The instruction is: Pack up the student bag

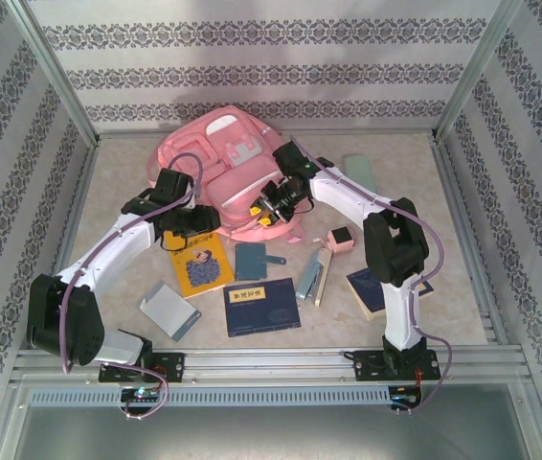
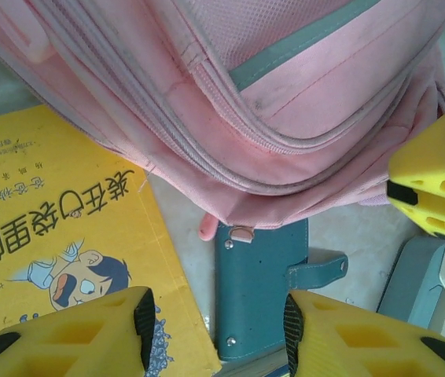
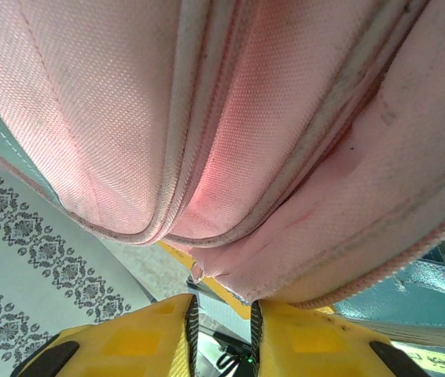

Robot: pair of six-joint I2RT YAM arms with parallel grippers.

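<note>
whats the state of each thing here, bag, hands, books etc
student bag, lying front up, zips seen from the wrists look closed
left hand, open, empty
right hand, slightly open at the bag's edge, nothing in it
yellow book, closed, cover up
dark blue book, closed, flat
teal case, closed, flat

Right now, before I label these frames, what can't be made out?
Whether the right fingers grip the student bag: right wrist, fabric crowds their tips.
Yellow book, far edge: top external, under the left arm.
Teal case, lower end: left wrist, behind the left fingers, cut by the bottom edge.
</note>
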